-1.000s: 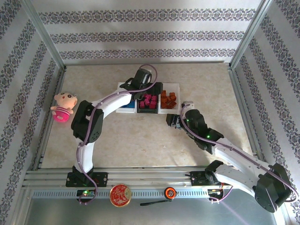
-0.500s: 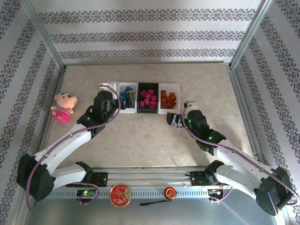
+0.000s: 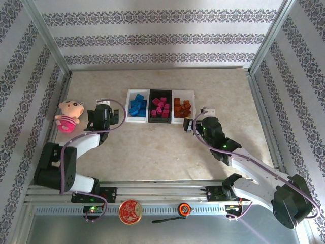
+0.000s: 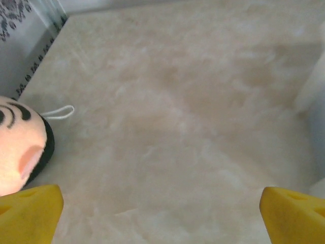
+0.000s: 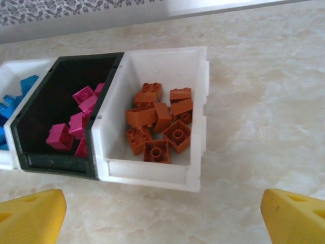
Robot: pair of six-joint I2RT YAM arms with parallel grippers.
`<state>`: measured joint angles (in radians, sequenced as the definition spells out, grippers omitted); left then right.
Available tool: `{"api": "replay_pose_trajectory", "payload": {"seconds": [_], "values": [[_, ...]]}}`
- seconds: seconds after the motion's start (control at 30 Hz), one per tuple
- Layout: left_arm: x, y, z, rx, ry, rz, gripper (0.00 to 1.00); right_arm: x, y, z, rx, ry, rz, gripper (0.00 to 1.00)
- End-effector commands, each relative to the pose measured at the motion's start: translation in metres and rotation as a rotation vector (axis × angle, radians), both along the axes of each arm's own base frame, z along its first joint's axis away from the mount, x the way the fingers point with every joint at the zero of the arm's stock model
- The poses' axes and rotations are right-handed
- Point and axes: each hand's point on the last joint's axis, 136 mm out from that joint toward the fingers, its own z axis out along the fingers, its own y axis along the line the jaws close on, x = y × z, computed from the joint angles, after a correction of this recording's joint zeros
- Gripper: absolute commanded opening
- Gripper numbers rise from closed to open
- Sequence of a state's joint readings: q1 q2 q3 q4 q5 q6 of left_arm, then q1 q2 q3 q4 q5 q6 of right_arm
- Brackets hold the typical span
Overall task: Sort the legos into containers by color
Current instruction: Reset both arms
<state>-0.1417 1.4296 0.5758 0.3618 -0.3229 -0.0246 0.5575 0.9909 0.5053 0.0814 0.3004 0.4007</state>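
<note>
Landmark: the black tray [image 3: 160,120], the middle one of a row of three on the surface [image 3: 152,152].
Magenta legos [image 3: 161,108]: heaped inside the black tray.
Blue legos [image 3: 137,107]: in the left white tray [image 3: 128,114], which touches the black tray's left wall.
Orange legos [image 3: 182,108]: in the right white tray [image 3: 192,104], which touches the black tray's right wall. In the right wrist view they lie in a loose heap, some studs-up, some tilted.
Left gripper [image 3: 103,108]: well to the left of the black tray, beyond the left white tray and near the plush doll [image 3: 67,115]. Its fingers [image 4: 28,213] stand wide apart with bare surface between them.
Right gripper [image 3: 189,125]: near the right white tray's right front corner, just in front of that tray. Its fingers [image 5: 30,218] are spread wide and hold nothing.
Step in hand: by my reading the sort is at its end — every brick I can make out lies in a tray with others of its own colour, and both arms hang clear of the row.
Next move: probably a last look over the surface around the black tray for a stray brick. If none turns up, both arms should draw back toward their bases without brushing the row or the doll.
Risk: the right gripper is close to the row's front — a careless swing could nudge the trays.
</note>
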Motion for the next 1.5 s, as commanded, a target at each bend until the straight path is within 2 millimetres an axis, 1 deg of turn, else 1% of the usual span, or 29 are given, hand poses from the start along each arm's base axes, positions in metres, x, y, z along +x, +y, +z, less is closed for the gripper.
{"api": "replay_pose_trajectory", "payload": {"seconds": [0.0,0.07,0.13,0.17,0.23,0.27,0.3,0.33,0.37,0.4,0.43,0.47,0.53,0.6,0.63,0.73,0.77,0.8,0.87,0.9,0.97,1.03,1.17,1.23,1.27,1.3,1.37,1.47], "values": [[0.009,0.002,0.008,-0.012,-0.147,-0.051,1.0,0.003,-0.015,-0.005,-0.033,-0.021,-0.051,0.98],[0.008,-0.004,0.007,-0.02,-0.203,-0.096,1.0,0.003,-0.023,-0.007,-0.039,-0.026,-0.075,0.98],[0.008,-0.006,0.001,-0.028,-0.223,-0.121,1.0,0.005,-0.029,-0.006,-0.044,-0.036,-0.096,0.98],[0.007,-0.004,0.001,-0.038,-0.242,-0.118,1.0,0.006,-0.033,-0.004,-0.049,-0.048,-0.104,0.98],[0.006,-0.002,-0.007,-0.087,-0.228,-0.13,1.0,0.007,-0.038,-0.001,-0.064,-0.071,-0.117,0.98],[0.006,-0.007,-0.011,-0.088,-0.245,-0.17,0.99,0.009,-0.041,0.001,-0.078,-0.086,-0.122,0.98],[0.007,-0.01,-0.009,-0.082,-0.271,-0.193,0.99,0.011,-0.043,0.003,-0.095,-0.1,-0.12,0.98],[0.007,-0.009,-0.013,-0.099,-0.223,-0.186,0.99,0.013,-0.046,0.005,-0.118,-0.112,-0.119,0.98],[0.008,-0.007,-0.016,-0.109,-0.195,-0.174,0.99,0.015,-0.05,0.007,-0.151,-0.123,-0.122,0.98],[0.01,-0.005,-0.013,-0.112,-0.225,-0.17,0.99,0.018,-0.054,0.008,-0.187,-0.133,-0.126,0.98],[0.009,0.004,-0.013,-0.102,-0.242,-0.12,0.99,0.021,-0.062,0.009,-0.231,-0.141,-0.142,0.98],[0.006,0.018,-0.013,-0.1,-0.237,-0.029,0.99,0.024,-0.071,0.009,-0.276,-0.144,-0.164,0.98],[0.005,0.022,-0.01,-0.087,-0.265,-0.008,0.99,0.031,-0.091,0.009,-0.304,-0.137,-0.228,0.98],[0.004,0.022,-0.011,-0.094,-0.25,-0.005,0.99,0.041,-0.1,0.007,-0.314,-0.145,-0.214,0.98],[0.004,0.022,-0.01,-0.091,-0.26,-0.008,0.99,0.045,-0.108,0.003,-0.33,-0.148,-0.23,0.98],[0.005,0.019,-0.011,-0.093,-0.252,-0.024,0.99,0.058,-0.12,-0.015,-0.353,-0.115,-0.243,0.98],[0.006,0.017,-0.011,-0.093,-0.254,-0.037,0.99,0.062,-0.122,-0.021,-0.342,-0.118,-0.245,0.98],[0.006,0.015,-0.012,-0.094,-0.25,-0.049,0.99,0.065,-0.122,-0.022,-0.324,-0.147,-0.242,0.98],[0.007,0.013,-0.012,-0.096,-0.244,-0.061,0.99,0.073,-0.125,-0.03,-0.302,-0.179,-0.241,0.98],[0.007,0.014,-0.012,-0.095,-0.245,-0.059,0.99,0.079,-0.125,-0.028,-0.315,-0.188,-0.24,0.98],[0.007,0.013,-0.012,-0.096,-0.246,-0.06,0.99,0.087,-0.121,-0.035,-0.327,-0.163,-0.194,0.98],[0.007,0.013,-0.012,-0.095,-0.245,-0.061,0.99,0.094,-0.129,-0.043,-0.304,-0.158,-0.221,0.98],[0.007,0.013,-0.012,-0.095,-0.245,-0.061,0.99,0.095,-0.139,-0.049,-0.216,-0.135,-0.209,0.98],[0.007,0.014,-0.012,-0.096,-0.246,-0.059,0.99,0.092,-0.133,-0.055,-0.196,-0.142,-0.162,0.98],[0.007,0.014,-0.012,-0.095,-0.246,-0.059,0.99,0.091,-0.131,-0.053,-0.191,-0.197,-0.156,0.98],[0.007,0.014,-0.013,-0.097,-0.243,-0.059,0.99,0.092,-0.132,-0.052,-0.189,-0.216,-0.164,0.98],[0.007,0.014,-0.012,-0.097,-0.244,-0.059,0.99,0.09,-0.132,-0.057,-0.196,-0.161,-0.157,0.98],[0.007,0.014,-0.012,-0.098,-0.244,-0.057,0.99,0.091,-0.133,-0.055,-0.192,-0.188,-0.167,0.98]]}}
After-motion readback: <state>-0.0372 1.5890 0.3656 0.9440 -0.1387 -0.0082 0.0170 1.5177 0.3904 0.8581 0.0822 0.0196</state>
